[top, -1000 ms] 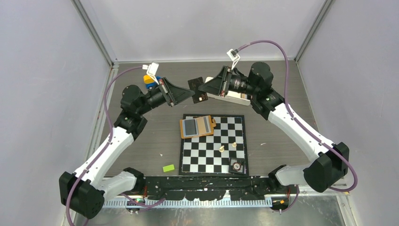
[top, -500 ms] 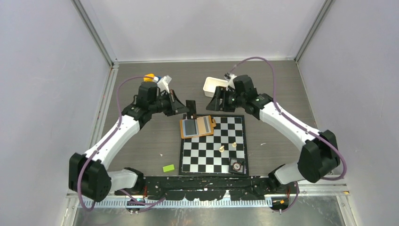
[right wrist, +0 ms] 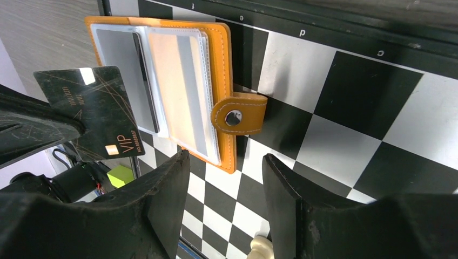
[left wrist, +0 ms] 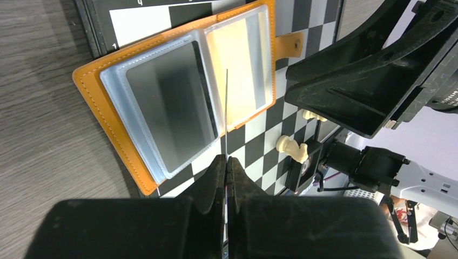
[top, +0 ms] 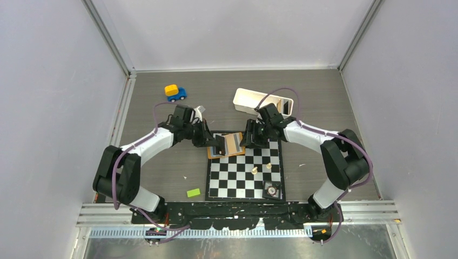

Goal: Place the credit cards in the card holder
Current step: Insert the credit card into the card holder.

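Observation:
The card holder (top: pixel 236 143) lies open on the chessboard's far left corner, orange with clear sleeves (left wrist: pixel 167 102). A grey card shows in one sleeve and a pale one in the other (right wrist: pixel 183 75). My left gripper (left wrist: pixel 226 157) is shut on a black credit card (right wrist: pixel 92 110) marked VIP. In the left wrist view the card stands edge-on (left wrist: pixel 226 113) above the holder's middle fold. My right gripper (right wrist: pixel 226 159) hangs open just off the holder's snap tab (right wrist: pixel 235 116), with nothing between its fingers. In the top view, the left gripper (top: pixel 216 143) and right gripper (top: pixel 251 137) flank the holder.
The chessboard (top: pixel 243 175) carries two pale chess pieces (top: pixel 254 170) and a small black box (top: pixel 271 189). A green block (top: pixel 193 192) lies near the front left. A white tray (top: pixel 254 100) and a toy car (top: pixel 174 92) stand at the back.
Both arms came down and forward from the back of the table to the card holder. The right gripper opened and let go of the black card; the left kept it.

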